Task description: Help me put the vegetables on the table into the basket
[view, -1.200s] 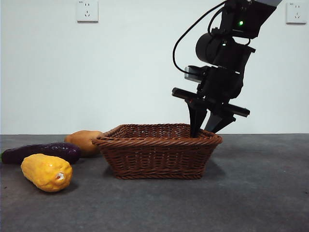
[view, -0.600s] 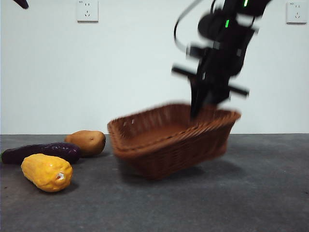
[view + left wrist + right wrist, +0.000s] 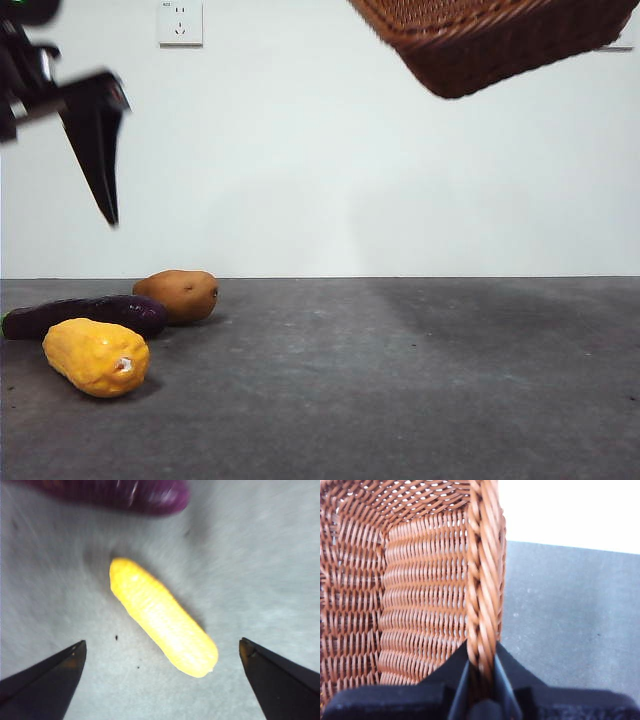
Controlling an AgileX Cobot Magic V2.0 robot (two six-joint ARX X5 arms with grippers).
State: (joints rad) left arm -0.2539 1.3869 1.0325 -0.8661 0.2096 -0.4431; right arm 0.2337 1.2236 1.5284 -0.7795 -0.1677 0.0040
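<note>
The right gripper's black fingers pinch the braided rim of the brown woven wicker basket. Beside it lies the dark grey matte surface.

Plain white wall behind, white socket plate high up, soft even light.

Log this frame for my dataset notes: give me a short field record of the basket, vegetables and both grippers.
basket: lifted high off the table, tilted, rim pinched by right gripper
left gripper: open, above the corn
corn: lying on table, nearest the front camera
eggplant: on table behind corn
potato: on table, by the eggplant's end
vegetables in basket: none seen
</note>
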